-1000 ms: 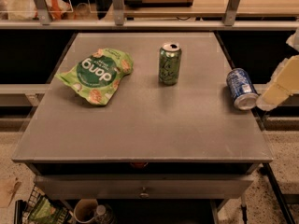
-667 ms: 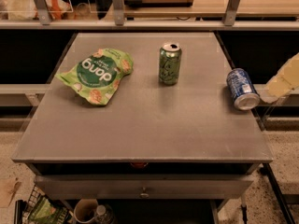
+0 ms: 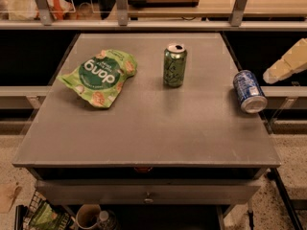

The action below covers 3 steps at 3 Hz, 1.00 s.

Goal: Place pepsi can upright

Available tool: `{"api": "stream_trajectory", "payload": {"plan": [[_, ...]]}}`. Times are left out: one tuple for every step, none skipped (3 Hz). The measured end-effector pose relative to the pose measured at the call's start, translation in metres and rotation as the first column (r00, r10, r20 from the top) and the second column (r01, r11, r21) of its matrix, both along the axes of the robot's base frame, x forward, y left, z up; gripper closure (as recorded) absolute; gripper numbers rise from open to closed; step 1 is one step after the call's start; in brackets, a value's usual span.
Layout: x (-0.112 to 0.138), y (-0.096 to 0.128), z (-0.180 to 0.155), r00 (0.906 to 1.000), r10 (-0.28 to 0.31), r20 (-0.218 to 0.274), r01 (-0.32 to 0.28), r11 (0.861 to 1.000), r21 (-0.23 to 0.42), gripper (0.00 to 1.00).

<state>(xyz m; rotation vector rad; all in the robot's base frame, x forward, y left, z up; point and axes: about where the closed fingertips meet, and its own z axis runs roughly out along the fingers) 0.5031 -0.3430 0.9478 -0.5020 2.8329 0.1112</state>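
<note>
The pepsi can (image 3: 249,91) is blue with white print and silver ends. It lies on its side at the right edge of the grey table (image 3: 144,133), with one silver end facing the front. My gripper (image 3: 283,67) shows as a pale beige shape at the right edge of the view. It is off the table, up and to the right of the can, and does not touch it.
A green can (image 3: 175,65) stands upright at the table's middle back. A green snack bag (image 3: 99,76) lies flat at the back left. A wooden counter with metal posts (image 3: 192,4) runs behind the table. A drawer front (image 3: 148,191) sits below the table's front edge.
The gripper has drawn back, away from the pepsi can. The can, green can and bag have not moved.
</note>
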Motion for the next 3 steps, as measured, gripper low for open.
{"api": "stream_trajectory", "payload": {"plan": [[0.030, -0.006, -0.015, 0.9964, -0.067, -0.053, 0.069, 0.997, 0.039, 0.00], [0.058, -0.006, -0.029, 0.9912, -0.108, -0.077, 0.113, 0.992, 0.062, 0.00], [0.081, 0.002, -0.034, 0.9896, -0.122, -0.076, 0.127, 0.991, 0.053, 0.00]]}}
